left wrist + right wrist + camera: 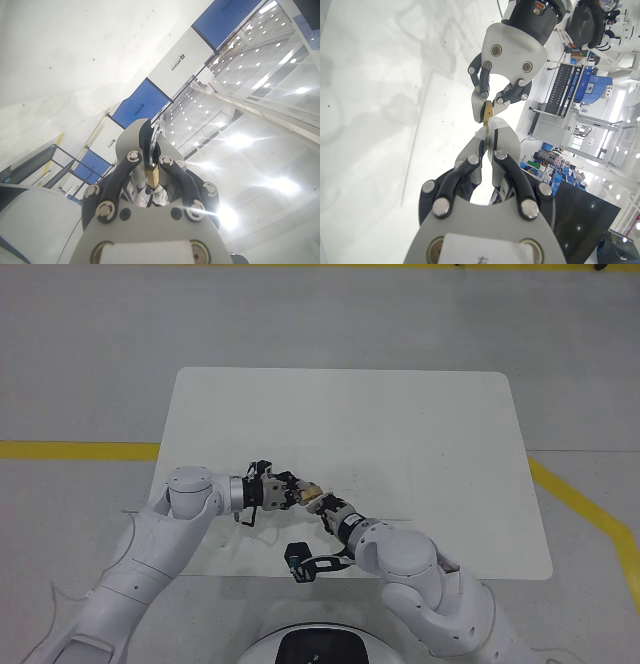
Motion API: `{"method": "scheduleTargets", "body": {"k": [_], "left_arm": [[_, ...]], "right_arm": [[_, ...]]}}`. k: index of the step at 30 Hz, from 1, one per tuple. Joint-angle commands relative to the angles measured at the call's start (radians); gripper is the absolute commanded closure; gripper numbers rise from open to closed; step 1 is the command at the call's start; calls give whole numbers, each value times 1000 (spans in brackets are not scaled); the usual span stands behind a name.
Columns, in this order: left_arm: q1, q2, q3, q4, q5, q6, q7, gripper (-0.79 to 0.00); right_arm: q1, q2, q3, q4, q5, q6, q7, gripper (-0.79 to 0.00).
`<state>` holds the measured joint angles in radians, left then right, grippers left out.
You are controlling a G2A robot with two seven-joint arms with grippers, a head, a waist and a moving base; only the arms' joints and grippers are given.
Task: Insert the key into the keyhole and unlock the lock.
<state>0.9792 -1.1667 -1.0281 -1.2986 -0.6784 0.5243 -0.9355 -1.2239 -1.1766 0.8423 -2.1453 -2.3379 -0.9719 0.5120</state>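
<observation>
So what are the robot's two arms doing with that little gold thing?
The left hand is holding a small brass lock up over the white table. The right hand grips the key and holds it right up against the lock. Whether it has gone in, I cannot tell.

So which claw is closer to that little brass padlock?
Left. The left gripper is shut on the padlock itself, holding it over the table. The right gripper faces it, fingertips right at the padlock's brass end, pinching what looks like the key.
</observation>
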Motion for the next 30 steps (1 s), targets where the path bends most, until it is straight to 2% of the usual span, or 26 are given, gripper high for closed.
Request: {"method": "scheduleTargets", "body": {"k": [1, 21, 24, 29, 30], "left_arm": [[1, 1, 0, -3, 0, 1, 2, 0], [11, 6, 1, -21, -9, 7, 12, 0], [8, 6, 0, -16, -13, 8, 9, 0], [5, 7, 0, -10, -18, 7, 7, 0], [5, 7, 1, -10, -18, 7, 6, 0]], "right_arm": [[0, -3, -6, 2, -7, -4, 11, 0], [3, -30, -12, 19, 7, -15, 84, 0], [3, -34, -11, 20, 9, -16, 86, -46], [2, -37, 0, 19, 16, -18, 86, -58], [1, -38, 3, 19, 17, -17, 86, -80]]}}
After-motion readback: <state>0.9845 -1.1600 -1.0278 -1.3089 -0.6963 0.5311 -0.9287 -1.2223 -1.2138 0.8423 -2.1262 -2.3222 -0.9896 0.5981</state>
